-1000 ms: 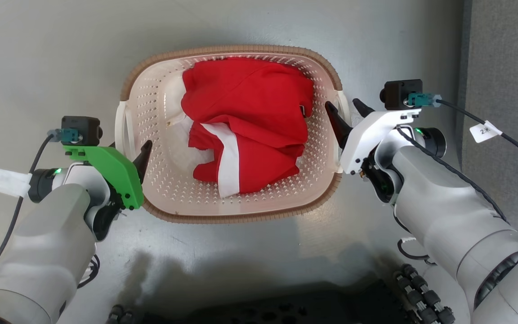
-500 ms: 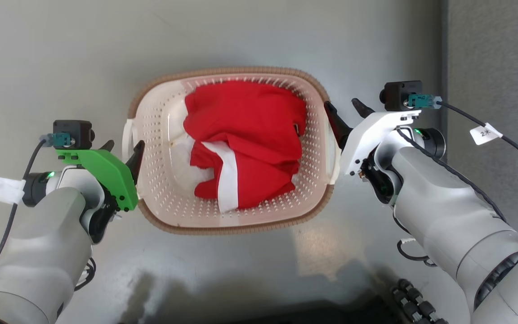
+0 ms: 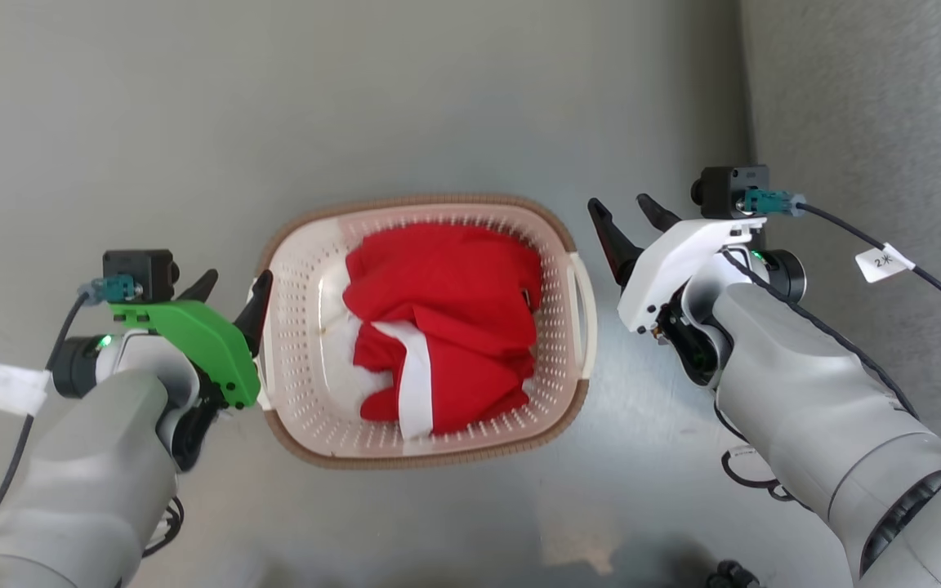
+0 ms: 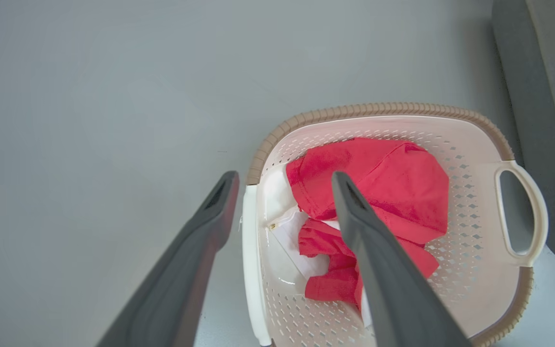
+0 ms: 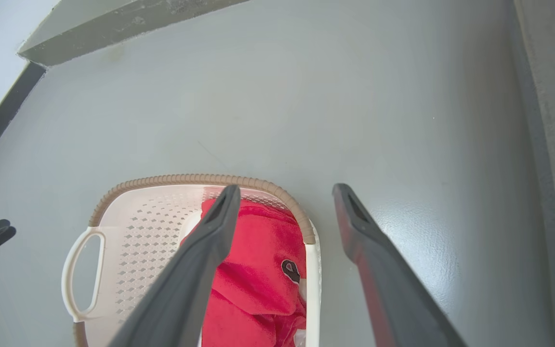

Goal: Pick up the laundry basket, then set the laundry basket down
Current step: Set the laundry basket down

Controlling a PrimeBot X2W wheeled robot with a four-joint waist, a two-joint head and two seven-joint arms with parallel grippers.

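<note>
The laundry basket (image 3: pixel 299 327) rests on the grey floor, cream-white with a brown rim and holding a red-and-white cloth (image 3: pixel 446 302). My left gripper (image 3: pixel 237 279) hangs open just above its left handle (image 3: pixel 262 359); in the left wrist view the gripper (image 4: pixel 284 177) has its two fingers either side of that handle (image 4: pixel 251 250) without touching it. My right gripper (image 3: pixel 617 204) is open, up and to the right of the right handle (image 3: pixel 583 314). In the right wrist view that gripper (image 5: pixel 285 189) floats above the basket's (image 5: pixel 138 226) right edge.
A darker grey textured strip (image 3: pixel 871 122) runs along the right side of the floor. A wall base (image 5: pixel 113 24) crosses the far top left in the right wrist view. A bit of my base (image 3: pixel 732 576) shows at the bottom edge.
The head camera has risen, so the basket looks smaller and lower. Both open grippers, which straddled the handles a second ago, have lifted off them; the basket stays on the floor.
</note>
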